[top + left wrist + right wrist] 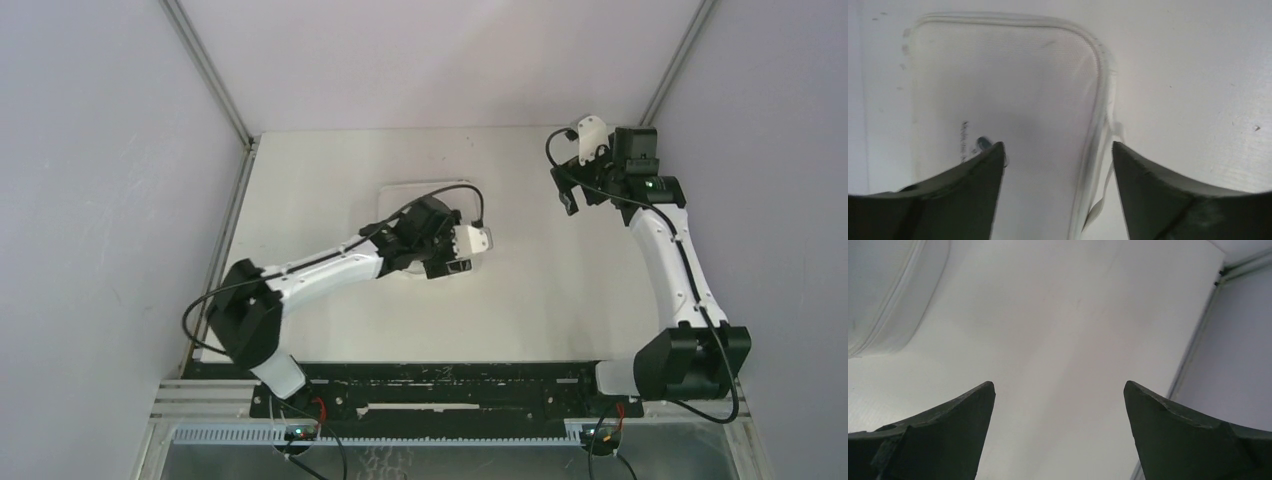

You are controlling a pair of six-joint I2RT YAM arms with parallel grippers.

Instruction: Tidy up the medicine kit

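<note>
My left gripper (1058,147) hung open, empty, over the shut kit (1013,85) at table (540,300) centre; right gripper (1059,385) open at 2 o'clock; I judged the zip tab (1109,180) wanted straddling squarely before closing.

You get soft, even light; the table (560,290) reads bright with faint shadows. Your left wrist view washes out the white case (1013,90) and blurs the dark fingers (938,440) at 6 o'clock.
</note>
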